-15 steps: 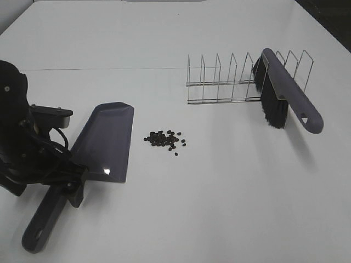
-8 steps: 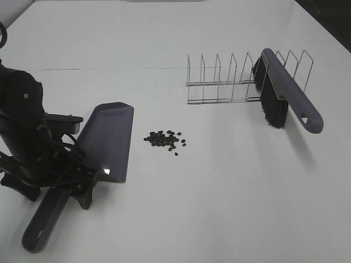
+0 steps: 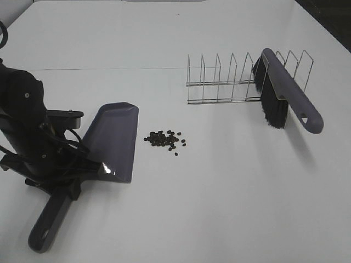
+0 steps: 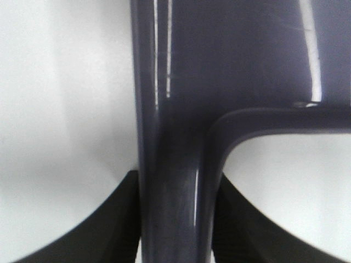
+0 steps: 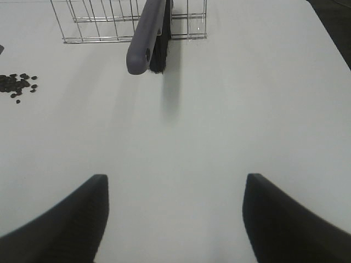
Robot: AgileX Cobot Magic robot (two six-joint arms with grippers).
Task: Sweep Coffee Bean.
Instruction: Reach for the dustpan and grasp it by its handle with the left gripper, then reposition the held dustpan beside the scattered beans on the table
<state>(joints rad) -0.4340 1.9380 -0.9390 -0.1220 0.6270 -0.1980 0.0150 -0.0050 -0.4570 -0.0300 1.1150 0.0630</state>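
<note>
Shifted a little to the right since half a second ago, the grey-purple dustpan (image 3: 115, 139) now lies with its open lip nearer the coffee beans (image 3: 164, 139), and its handle end has swung slightly right as well. The black left arm (image 3: 24, 126) stands bent over the near left part of the surface (image 3: 219, 208), wrist turned down. The left hand (image 4: 176, 224) is clenched on the dustpan's handle just behind the pan; in the wrist view both dark fingers (image 4: 123, 219) seem to press against the handle's sides, though the picture is blurred at that close range.

The right hand (image 5: 175, 213) is released, its two fingers spread well apart above bare white surface, facing the brush (image 3: 285, 96).

The coffee beans sit in a small loose heap just right of the dustpan's lip, apart from it, a few strays on the heap's right side. On the far right a wire rack (image 3: 225, 82) stands, with the brush leaning in its right end, bristles down and handle pointing near right. A thin seam crosses the surface on the far side, and a dark strip shows beyond its far right corner.
</note>
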